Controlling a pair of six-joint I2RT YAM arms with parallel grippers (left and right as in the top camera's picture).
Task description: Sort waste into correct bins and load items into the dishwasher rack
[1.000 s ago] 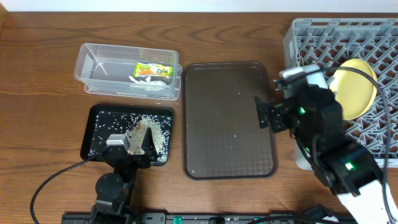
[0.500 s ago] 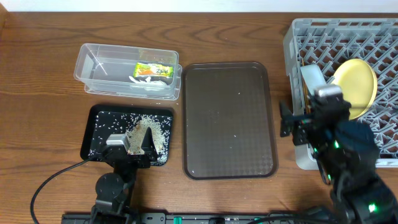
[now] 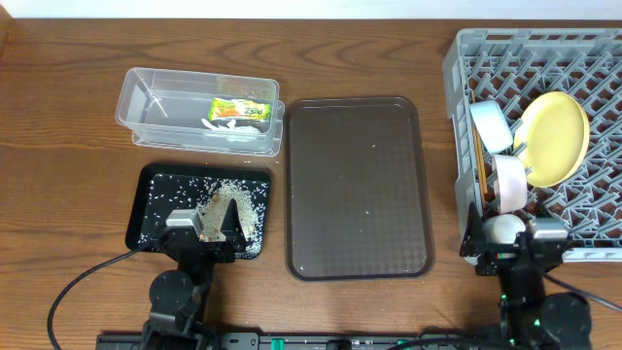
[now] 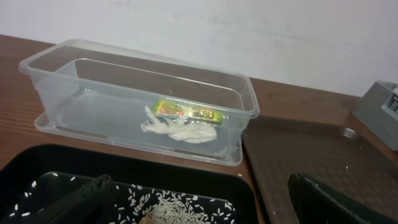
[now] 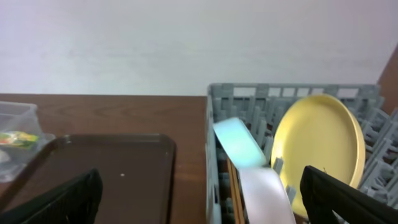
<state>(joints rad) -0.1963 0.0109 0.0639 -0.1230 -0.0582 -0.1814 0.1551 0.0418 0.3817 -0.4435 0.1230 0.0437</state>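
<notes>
You see both arms held up at the near edge of the desk [image 3: 58, 146], which suggests a job close to finished. The left pincer [image 3: 206, 226] hangs over the black tray [image 3: 155, 175], fingers spread wide with nothing between them. The right pincer [image 3: 512, 236] is moving at the near corner of the rack [image 3: 544, 49], likewise released and empty.

The snack wrapper [image 3: 240, 110] lies flat in the clear tub [image 3: 146, 92] beside a crumpled white scrap [image 4: 171, 127], so dry litter is apart from the rice [image 3: 228, 199] scattered across the black tray.

In the rack the yellow plate [image 3: 556, 136], blue bowl [image 3: 489, 124] and white bowl [image 3: 509, 180] stand on edge, probably propped that way to drain. The chopsticks [image 3: 479, 175] lie along its left wall, just beside the bowls.

The brown tray [image 3: 350, 146] carries only a few stray grains [image 3: 366, 213]; you may judge whether those need clearing
</notes>
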